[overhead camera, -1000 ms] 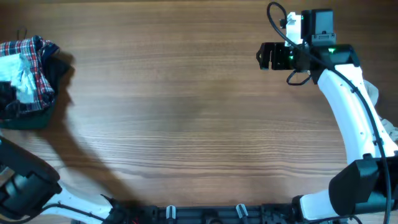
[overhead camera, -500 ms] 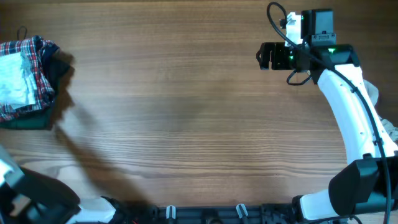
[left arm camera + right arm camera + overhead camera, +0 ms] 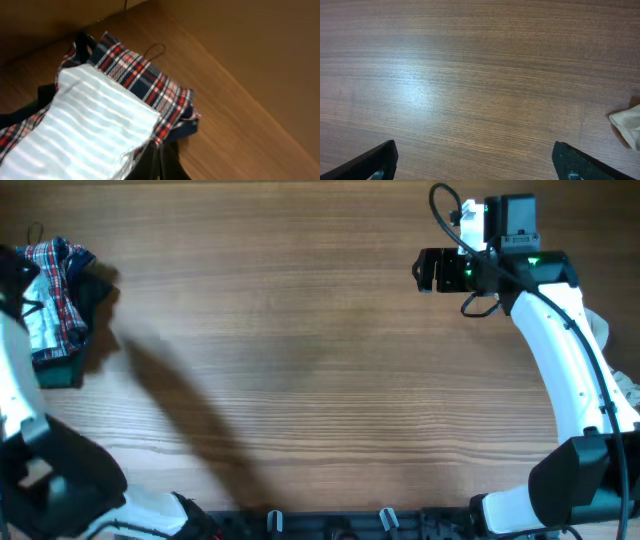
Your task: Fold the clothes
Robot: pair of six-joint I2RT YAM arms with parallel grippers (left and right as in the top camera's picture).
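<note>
A pile of folded clothes [image 3: 62, 290] lies at the table's far left: a light blue striped piece [image 3: 85, 125] on top, a red and blue plaid piece [image 3: 135, 75] under it, and a dark garment [image 3: 60, 370] at the bottom. My left gripper [image 3: 160, 162] is shut, its fingertips pressed together well above the pile's far-left part. In the overhead view the left arm [image 3: 15, 380] covers the pile's left part. My right gripper [image 3: 480, 160] is open and empty above bare wood at the back right [image 3: 432, 270].
A cream cloth [image 3: 627, 127] lies at the right edge of the table, also seen beside the right arm in the overhead view [image 3: 603, 330]. The wooden table [image 3: 300, 360] spans the middle.
My left arm has swung up along the left edge and now covers the pile's left part; its shadow has shifted right. The top striped piece went from crumpled to flat. The right arm has not moved.
</note>
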